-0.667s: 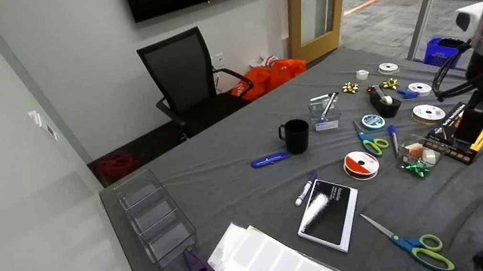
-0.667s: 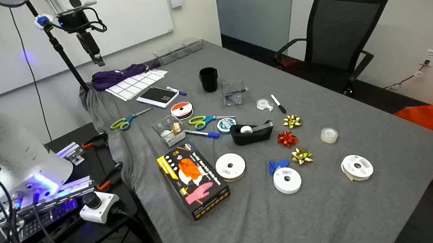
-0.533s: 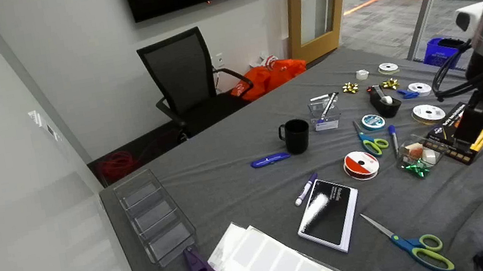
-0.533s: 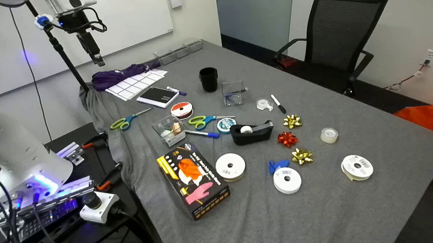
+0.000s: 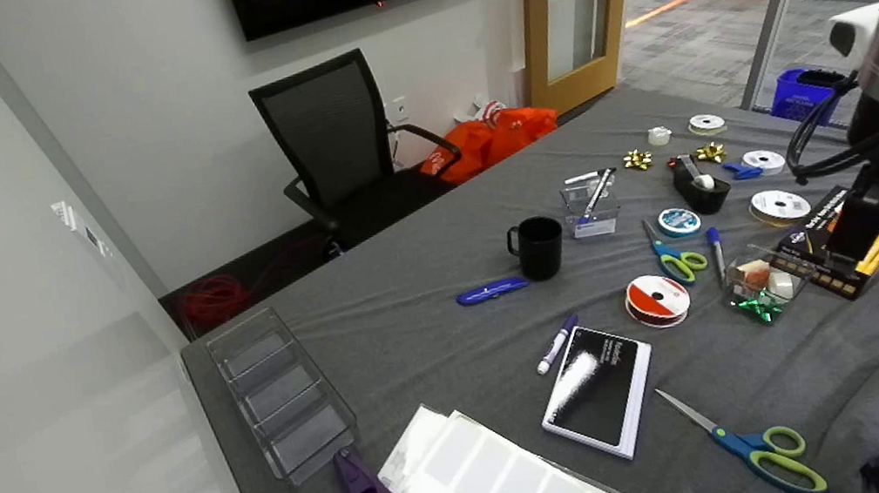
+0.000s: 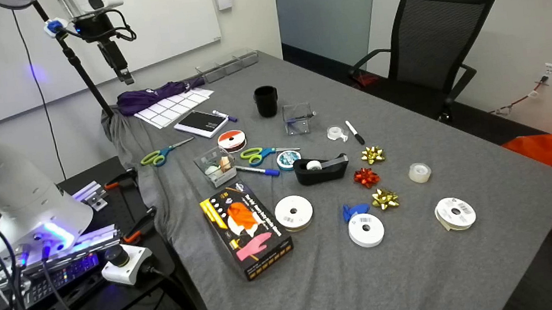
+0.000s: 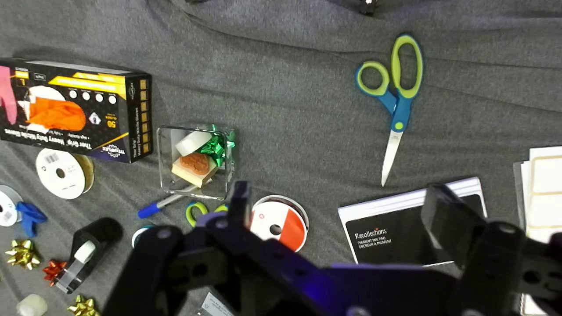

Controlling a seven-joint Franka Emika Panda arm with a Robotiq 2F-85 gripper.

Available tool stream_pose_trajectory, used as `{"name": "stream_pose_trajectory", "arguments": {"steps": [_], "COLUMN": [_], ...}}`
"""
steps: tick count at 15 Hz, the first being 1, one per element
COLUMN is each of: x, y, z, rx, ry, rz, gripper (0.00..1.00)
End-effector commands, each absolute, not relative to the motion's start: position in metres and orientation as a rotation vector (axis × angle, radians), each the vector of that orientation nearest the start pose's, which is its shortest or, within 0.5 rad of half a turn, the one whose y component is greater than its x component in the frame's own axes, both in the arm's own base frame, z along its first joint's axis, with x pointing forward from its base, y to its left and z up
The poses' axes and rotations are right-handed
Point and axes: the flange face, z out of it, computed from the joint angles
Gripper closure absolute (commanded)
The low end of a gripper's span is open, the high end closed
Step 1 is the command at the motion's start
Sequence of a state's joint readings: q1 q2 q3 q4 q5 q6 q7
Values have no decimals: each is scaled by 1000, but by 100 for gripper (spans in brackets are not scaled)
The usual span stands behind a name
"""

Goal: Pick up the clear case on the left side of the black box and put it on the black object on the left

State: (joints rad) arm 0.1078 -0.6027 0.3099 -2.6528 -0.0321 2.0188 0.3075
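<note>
The clear case (image 7: 166, 149) is a small open box holding a stamp, a white piece and a green bow. It also stands on the table in an exterior view (image 6: 224, 178), at the end of the black box (image 6: 257, 221). The black box also shows in the wrist view (image 7: 66, 109). The black object is a flat ink pad (image 7: 390, 235) with a black face and pale edges; it lies on the table in both exterior views (image 5: 599, 389) (image 6: 202, 122). My gripper (image 7: 342, 206) is open and empty, high above the table (image 6: 125, 79). Its right finger covers part of the pad.
A red-white ribbon spool (image 5: 657, 298) lies between the case and the pad. Scissors (image 5: 749, 444), a purple marker (image 5: 557, 344) and white label sheets (image 5: 505, 492) lie round the pad. A black mug (image 5: 539, 248) and a tape dispenser (image 6: 321, 170) stand farther off.
</note>
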Motion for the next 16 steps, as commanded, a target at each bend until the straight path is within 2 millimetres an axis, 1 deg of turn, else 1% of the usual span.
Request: {"name": "stream_pose_trajectory", "arguments": {"steps": [1, 4, 5, 7, 9, 11, 13, 16], "x": [334, 358, 364, 377, 383, 385, 386, 390], "y": [122, 92, 83, 64, 48, 37, 26, 8], "z": [411, 397, 392, 379, 363, 347, 335, 322], "rx": [-3306, -3248, -3233, -3210, -3193, -3184, -3176, -3159], "ry": [-99, -45, -26, 14, 26, 16, -36, -140], "rz": [-64, -192, -201, -147, -100, -61, -50, -91], "gripper": [0, 0, 0, 0, 0, 0, 0, 0]}}
